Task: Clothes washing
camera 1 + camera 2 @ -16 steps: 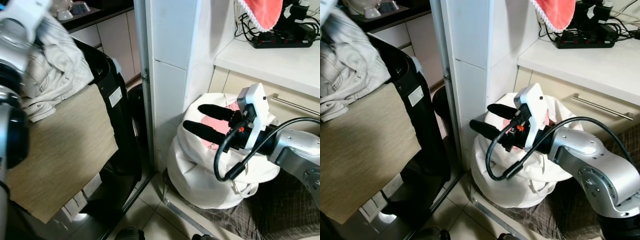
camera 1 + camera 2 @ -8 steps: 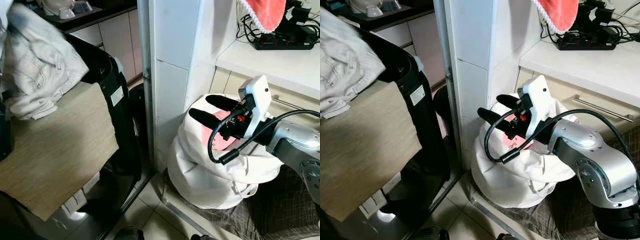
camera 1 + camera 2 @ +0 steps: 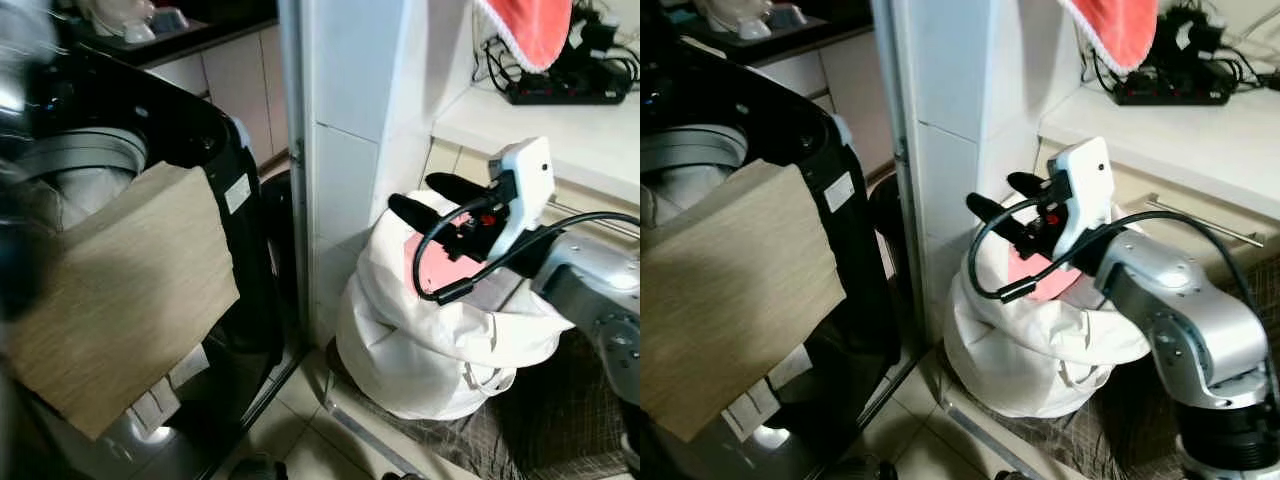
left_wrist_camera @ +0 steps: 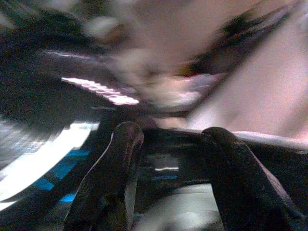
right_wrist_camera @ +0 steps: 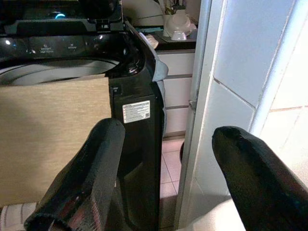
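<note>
A black top-loading washing machine stands at the left with its lid up, and the grey drum rim shows. A tan cloth hangs over its front. To the right sits a white laundry bag with a pink garment inside. My right gripper hovers open just over the bag's mouth, nothing between its fingers. My left arm is a dark blur at the left edge by the washer. In the blurred left wrist view the left gripper is open and holds nothing.
A white tiled pillar stands between washer and bag. A counter with a black power strip and a hanging red cloth is above the bag. A dark mat lies under the bag, on tile floor.
The pale garment held up over the washer's opening has gone from sight, baring the drum rim. The left arm is now a blur. The right gripper has risen slightly over the bag.
</note>
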Available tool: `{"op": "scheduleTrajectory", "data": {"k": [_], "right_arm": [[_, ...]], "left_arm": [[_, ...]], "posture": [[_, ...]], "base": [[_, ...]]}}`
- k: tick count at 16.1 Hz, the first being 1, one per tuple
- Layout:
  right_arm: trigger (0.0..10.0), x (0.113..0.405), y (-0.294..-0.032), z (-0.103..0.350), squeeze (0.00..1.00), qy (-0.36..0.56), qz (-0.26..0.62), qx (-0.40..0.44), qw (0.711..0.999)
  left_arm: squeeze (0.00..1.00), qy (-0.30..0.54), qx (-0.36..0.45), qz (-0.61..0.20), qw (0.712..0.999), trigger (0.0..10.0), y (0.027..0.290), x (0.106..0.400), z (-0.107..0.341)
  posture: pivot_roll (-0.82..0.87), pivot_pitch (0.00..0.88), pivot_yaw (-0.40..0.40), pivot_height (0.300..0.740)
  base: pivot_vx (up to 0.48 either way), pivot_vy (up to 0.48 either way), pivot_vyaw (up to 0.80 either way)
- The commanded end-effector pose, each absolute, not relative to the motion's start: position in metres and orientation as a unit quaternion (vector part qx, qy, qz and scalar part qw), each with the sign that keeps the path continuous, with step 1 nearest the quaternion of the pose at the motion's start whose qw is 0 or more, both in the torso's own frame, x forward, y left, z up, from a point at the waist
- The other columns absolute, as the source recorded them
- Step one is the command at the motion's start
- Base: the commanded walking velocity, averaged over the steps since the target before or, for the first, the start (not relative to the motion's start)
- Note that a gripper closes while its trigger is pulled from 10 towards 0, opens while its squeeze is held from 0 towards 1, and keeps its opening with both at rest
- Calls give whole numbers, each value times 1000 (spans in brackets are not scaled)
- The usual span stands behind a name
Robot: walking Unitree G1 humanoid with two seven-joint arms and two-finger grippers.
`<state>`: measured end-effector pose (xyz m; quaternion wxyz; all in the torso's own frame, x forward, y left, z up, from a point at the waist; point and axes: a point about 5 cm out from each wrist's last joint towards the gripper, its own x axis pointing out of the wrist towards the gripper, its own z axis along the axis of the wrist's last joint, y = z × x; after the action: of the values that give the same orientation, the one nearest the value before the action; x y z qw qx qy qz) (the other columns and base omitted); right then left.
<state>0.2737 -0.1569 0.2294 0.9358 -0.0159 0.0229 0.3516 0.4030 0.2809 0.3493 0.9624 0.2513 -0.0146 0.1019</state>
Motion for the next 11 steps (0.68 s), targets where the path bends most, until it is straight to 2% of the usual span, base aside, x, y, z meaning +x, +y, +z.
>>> {"op": "scheduleTrajectory", "data": {"k": [1, 4, 5, 6, 7, 8, 9, 11], "right_arm": [[10000, 276, -155, 231, 0, 15, 338, -20, 941], [10000, 281, -153, 228, 0, -6, 271, 9, 963], [10000, 282, -153, 228, 0, -13, 253, 10, 967], [10000, 283, -155, 232, 0, -53, 196, -2, 979], [10000, 282, -155, 232, 0, -58, 186, -6, 981], [10000, 282, -155, 232, 0, -66, 162, -22, 984], [10000, 281, -155, 230, 0, -69, 146, -15, 987], [10000, 278, -152, 226, 0, -71, 137, 13, 988]], "left_arm": [[0, -39, 198, 47, 978, 10000, 263, 408, 349], [0, -86, 107, -35, 990, 10000, 215, 420, 333], [0, -85, 85, -46, 992, 10000, 208, 421, 327], [0, -83, 41, -59, 994, 10000, 184, 420, 309], [0, -84, 36, -59, 994, 10000, 180, 419, 306], [0, -129, 35, -15, 991, 10000, 168, 411, 305], [0, -119, 13, -27, 992, 10000, 153, 401, 294], [0, -114, -50, -135, 983, 10000, 131, 373, 268]], "posture": [[-67, 0, 48, 740], [-79, 0, 54, 740], [-79, 0, 54, 740], [-83, 0, 51, 740], [-92, 0, 52, 740], [-96, 0, 57, 740], [-98, 0, 66, 740], [-103, 0, 75, 740]], "base": [[0, 0, 0], [0, 0, 0], [0, 0, 0], [0, 0, 0], [0, 0, 0], [0, 0, 0], [0, 0, 0], [0, 0, 606]]}}
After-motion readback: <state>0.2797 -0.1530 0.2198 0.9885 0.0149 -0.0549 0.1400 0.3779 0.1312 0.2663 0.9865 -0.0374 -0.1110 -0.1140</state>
